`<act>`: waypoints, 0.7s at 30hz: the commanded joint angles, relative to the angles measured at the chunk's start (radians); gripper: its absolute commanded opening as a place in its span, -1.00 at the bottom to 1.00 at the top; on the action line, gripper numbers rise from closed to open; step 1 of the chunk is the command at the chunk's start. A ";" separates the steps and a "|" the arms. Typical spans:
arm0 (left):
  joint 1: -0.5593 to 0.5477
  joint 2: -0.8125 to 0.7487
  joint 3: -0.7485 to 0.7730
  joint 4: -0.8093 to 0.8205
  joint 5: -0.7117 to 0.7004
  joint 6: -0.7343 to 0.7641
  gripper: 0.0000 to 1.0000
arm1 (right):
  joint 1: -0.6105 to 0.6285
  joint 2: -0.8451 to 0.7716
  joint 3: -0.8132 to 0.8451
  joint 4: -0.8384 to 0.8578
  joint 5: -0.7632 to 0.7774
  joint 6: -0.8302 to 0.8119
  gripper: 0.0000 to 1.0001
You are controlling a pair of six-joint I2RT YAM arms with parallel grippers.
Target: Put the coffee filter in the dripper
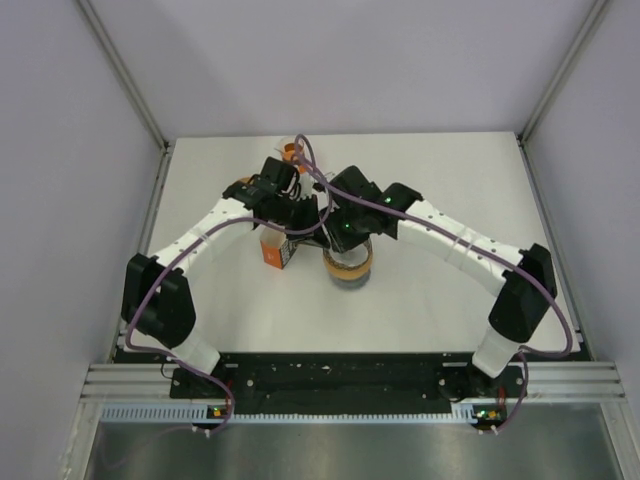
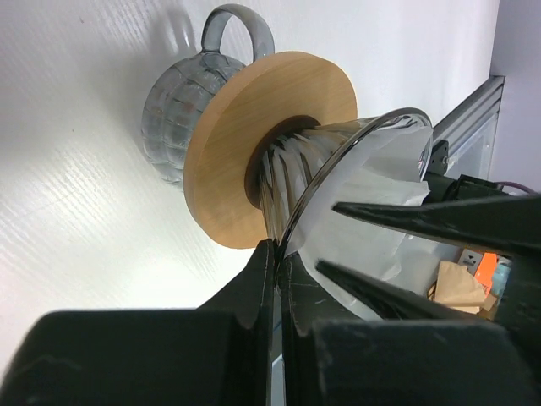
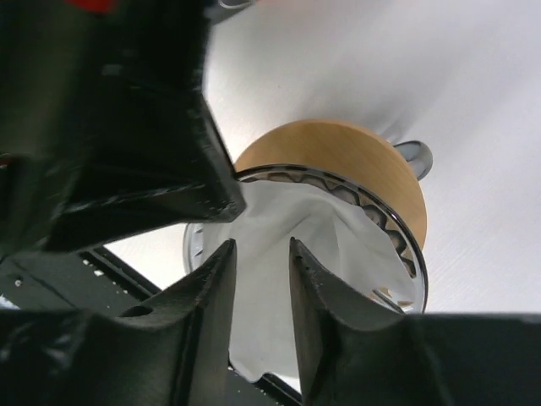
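Right wrist view looks straight down into the dripper (image 3: pixel 397 245). The white coffee filter (image 3: pixel 287 220) already lies inside its glass cone, crumpled, not smoothed against the ribbed wall. One fold stands up on the near side. The right pincer (image 3: pixel 262 247) hovers just above the paper with its jaws apart and nothing clamped between them.

In the left wrist view the left pincer (image 2: pixel 275 254) is closed together on the dripper's glass rim, steadying it. I cannot tell whether an edge of the paper is caught in that pinch as well. The dripper's wooden collar (image 2: pixel 245 118) sits on a grey glass mug (image 2: pixel 173 110), which stands on the white counter (image 2: pixel 84 211).

From the top view both arms meet over the dripper near the middle of the counter. An orange box (image 1: pixel 275 252) stands just to its left.

As I judge it, the seating step is in hand: the filter is in the cone but not yet settled. The next move calls for the right pincer to lift clear without dragging the paper out, or to press the loose fold down first. The left one should then ease off the rim gently, since a tug there could tip the dripper off the mug.
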 commanded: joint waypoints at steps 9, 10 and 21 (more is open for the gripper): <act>-0.004 0.006 0.031 0.016 -0.012 0.001 -1.00 | 0.042 -0.252 -0.141 0.218 -0.203 -0.364 0.32; -0.004 0.008 0.031 0.016 -0.014 0.001 -1.00 | 0.053 -0.271 -0.176 0.240 -0.221 -0.403 0.39; -0.002 0.024 0.045 0.002 -0.012 -0.001 -1.00 | 0.131 -0.352 -0.342 0.370 -0.234 -0.598 0.43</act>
